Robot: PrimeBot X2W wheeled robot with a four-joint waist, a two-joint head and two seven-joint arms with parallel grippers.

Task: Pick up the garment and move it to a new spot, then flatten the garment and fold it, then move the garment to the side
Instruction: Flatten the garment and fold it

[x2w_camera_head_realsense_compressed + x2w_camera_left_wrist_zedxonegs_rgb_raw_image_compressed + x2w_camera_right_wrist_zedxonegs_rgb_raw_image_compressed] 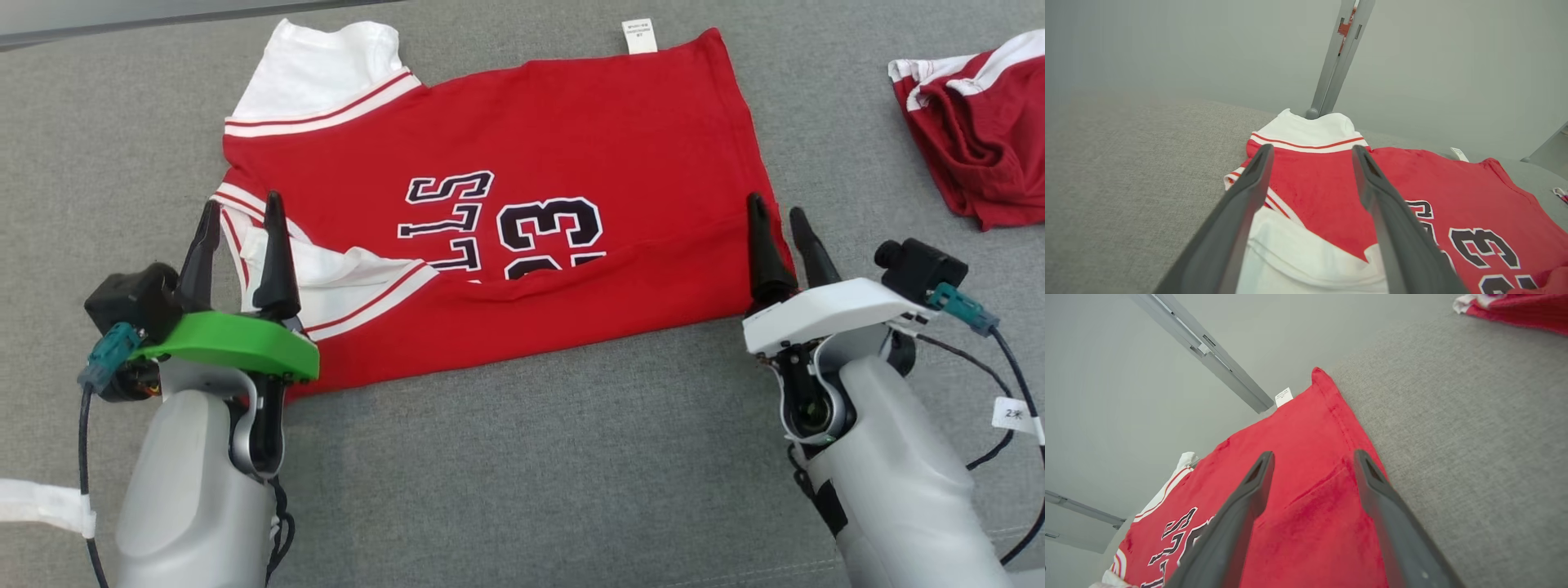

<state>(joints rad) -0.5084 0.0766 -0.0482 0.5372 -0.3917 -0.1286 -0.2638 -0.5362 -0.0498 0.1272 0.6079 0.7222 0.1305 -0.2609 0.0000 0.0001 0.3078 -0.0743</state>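
Observation:
The garment [522,163] is a red jersey with white sleeves and black lettering, spread on the grey cloth surface with its near edge folded over toward the middle. My left gripper [241,204] hovers open over the white sleeve at the jersey's left end. In the left wrist view its fingers [1249,192] are spread above the white sleeve and red cloth of the garment [1323,179], holding nothing. Over the jersey's right corner my right gripper [775,214] is open too. The right wrist view has its fingers [1372,486] apart above the folded red flap [1306,490].
A second red and white garment [980,139] lies crumpled at the far right, also in the right wrist view [1515,310]. A white care tag [639,36] sticks out at the jersey's far edge. Grey metal frame bars [1337,57] stand beyond the surface.

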